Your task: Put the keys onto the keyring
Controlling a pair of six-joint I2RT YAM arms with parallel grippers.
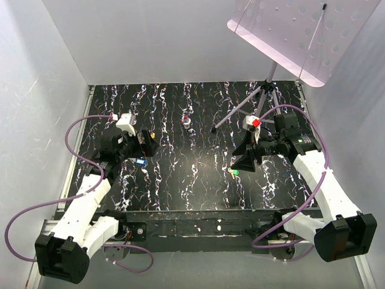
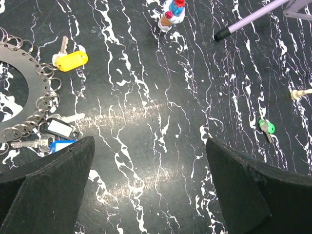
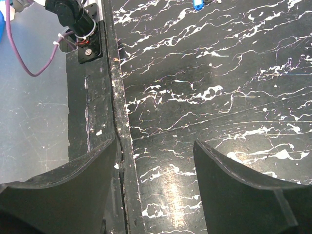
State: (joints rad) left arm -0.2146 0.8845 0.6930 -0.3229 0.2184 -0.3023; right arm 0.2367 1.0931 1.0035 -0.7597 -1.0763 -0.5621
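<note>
Starting over the right half of the table, the right gripper hangs with its jaws spread wide and nothing between them. The left gripper is likewise open and empty. Just beyond its left finger, the blue key lies against the near rim of the keyring, a flat grey plate fringed with loose little rings. The yellow key rests at the far rim; whether it is hooked on, I cannot tell. The green key lies well apart to the right. These keys look light, stiff and flat against a slick surface, so the plastic head seems the surest hold. Farthest off stands a small toy figure.
</note>
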